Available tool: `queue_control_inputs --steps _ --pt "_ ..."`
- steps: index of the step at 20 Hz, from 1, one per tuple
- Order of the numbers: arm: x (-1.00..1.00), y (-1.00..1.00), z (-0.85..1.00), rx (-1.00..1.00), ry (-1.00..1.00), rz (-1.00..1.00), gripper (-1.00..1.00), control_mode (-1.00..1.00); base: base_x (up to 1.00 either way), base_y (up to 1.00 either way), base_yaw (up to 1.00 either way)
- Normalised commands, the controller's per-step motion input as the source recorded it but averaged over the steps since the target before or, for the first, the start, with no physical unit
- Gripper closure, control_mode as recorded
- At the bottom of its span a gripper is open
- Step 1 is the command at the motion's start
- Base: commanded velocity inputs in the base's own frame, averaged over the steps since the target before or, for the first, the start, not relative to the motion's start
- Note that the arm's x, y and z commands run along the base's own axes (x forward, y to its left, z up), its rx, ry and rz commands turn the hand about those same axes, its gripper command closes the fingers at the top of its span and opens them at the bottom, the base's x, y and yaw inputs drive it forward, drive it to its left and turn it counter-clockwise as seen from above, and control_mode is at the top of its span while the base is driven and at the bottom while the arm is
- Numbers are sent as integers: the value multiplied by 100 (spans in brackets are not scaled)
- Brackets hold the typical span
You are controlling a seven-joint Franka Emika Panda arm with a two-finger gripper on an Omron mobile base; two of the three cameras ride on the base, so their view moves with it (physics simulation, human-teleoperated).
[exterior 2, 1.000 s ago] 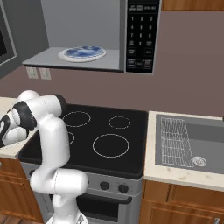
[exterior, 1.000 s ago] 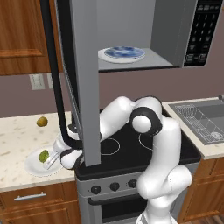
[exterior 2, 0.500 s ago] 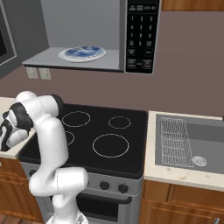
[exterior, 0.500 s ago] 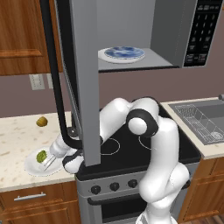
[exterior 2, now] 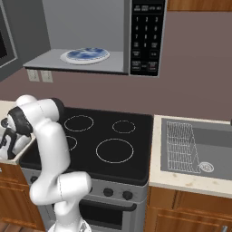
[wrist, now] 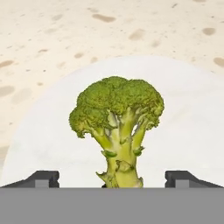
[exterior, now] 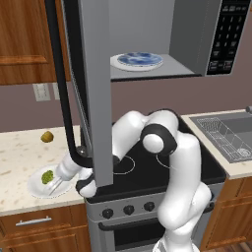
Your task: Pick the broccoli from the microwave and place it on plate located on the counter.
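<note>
Hand view, end effector spread wide, broccoli between tips, on plate

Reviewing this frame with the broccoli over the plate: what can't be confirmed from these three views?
- Stem base of the broccoli: cut off at the hand view's bottom, so contact with the plate is unclear.
- Gripper: in the left base view its fingers are too small to judge any gap to the floret.
- Plate's right part: partly hidden by the gripper and wrist, left base view.
- Gripper tip, right base view: cut by the left edge.
</note>
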Motion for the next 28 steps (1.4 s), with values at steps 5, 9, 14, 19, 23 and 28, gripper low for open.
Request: queue_control_inputs --steps 5,9,14,19,23,28 --pt "1 -46 58 1 0 -8 -100 -100 0 0 0" --pt "2 -55 90 0 6 -13 -100 -100 0 0 0" --pt "0 -59 99 0 12 -15 -100 -100 0 0 0" --pt "4 -35 100 0 9 -17 -100 -100 0 0 0" --pt "23 0 100 0 1 -16 -100 -100 0 0 0" --pt "26 -2 100 0 0 -18 -100 -100 0 0 0"
